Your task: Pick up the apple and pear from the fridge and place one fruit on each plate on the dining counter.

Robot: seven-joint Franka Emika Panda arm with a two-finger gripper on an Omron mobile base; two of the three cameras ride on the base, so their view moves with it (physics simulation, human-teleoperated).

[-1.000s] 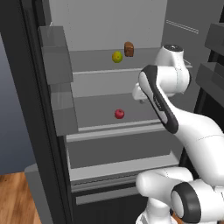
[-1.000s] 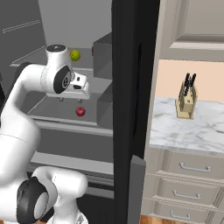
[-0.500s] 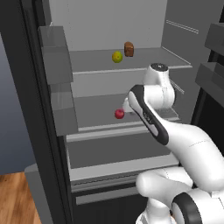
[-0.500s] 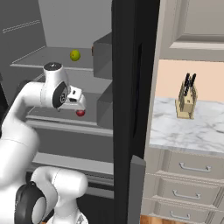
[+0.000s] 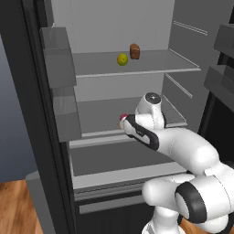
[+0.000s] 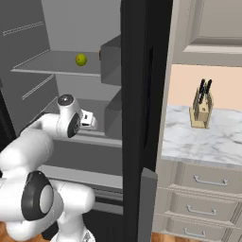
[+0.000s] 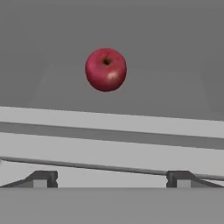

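Observation:
The red apple (image 7: 106, 69) rests on the fridge's middle shelf (image 5: 103, 116), straight ahead of my gripper (image 7: 110, 179) and a short way off. The jaws stand open and wide apart, with nothing between the fingertips (image 7: 41, 178). From the left base, my arm hides most of the apple (image 5: 121, 117), leaving a red sliver. The yellow-green pear (image 5: 122, 59) lies on the upper shelf (image 5: 155, 64), also seen as the pear (image 6: 81, 59) from the right base. My hand (image 6: 88, 119) reaches into the fridge at middle-shelf height. The plates and dining counter are out of view.
A brown loaf-like block (image 5: 134, 51) sits right of the pear. Grey door bins (image 5: 59, 57) hang at the left. The black door edge (image 6: 142, 118) stands right of my arm. Beyond it, a knife block (image 6: 201, 109) sits on a marble-topped cabinet (image 6: 212, 142).
My arm has swung down from upper-shelf height to the middle shelf and now covers most of the apple in the left base view. The jaws have stayed wide open.

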